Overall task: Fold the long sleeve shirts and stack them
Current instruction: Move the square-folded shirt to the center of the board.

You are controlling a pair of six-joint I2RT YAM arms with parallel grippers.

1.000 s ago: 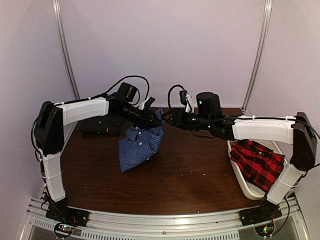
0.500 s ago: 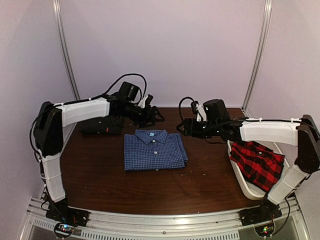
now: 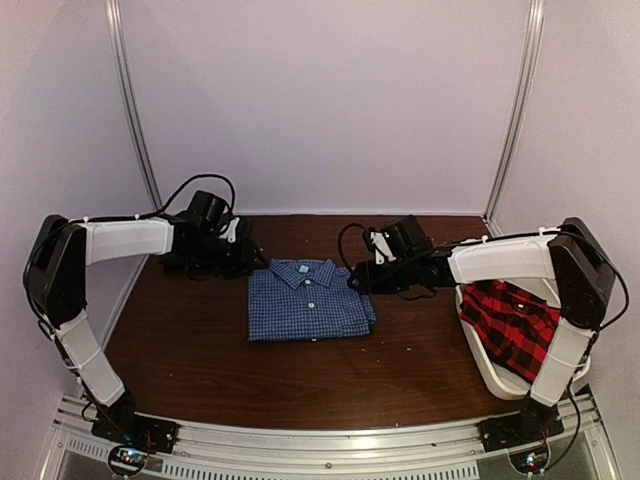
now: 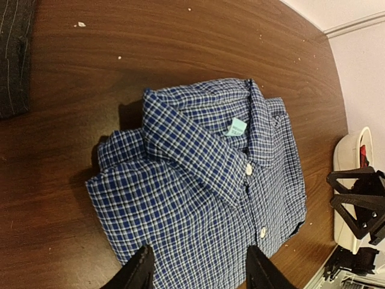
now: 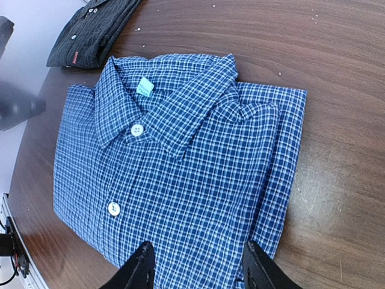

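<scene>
While flat on table (image 3: 300,385), blue gingham shirt (image 3: 308,300)

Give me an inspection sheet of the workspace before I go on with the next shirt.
Surface: dark wood table, pale specks.
Job's things: blue gingham shirt folded flat mid-table, collar toward the back; charcoal shirt folded at back left; red plaid shirt crumpled in the white tub.
Clutter: nothing seen beyond the specks.
Grippers: left claw and right claw open, empty, either side of the gingham shirt.
Cables: black cables looped over each wrist.
Surroundings: lilac walls, metal rail at near edge.
</scene>
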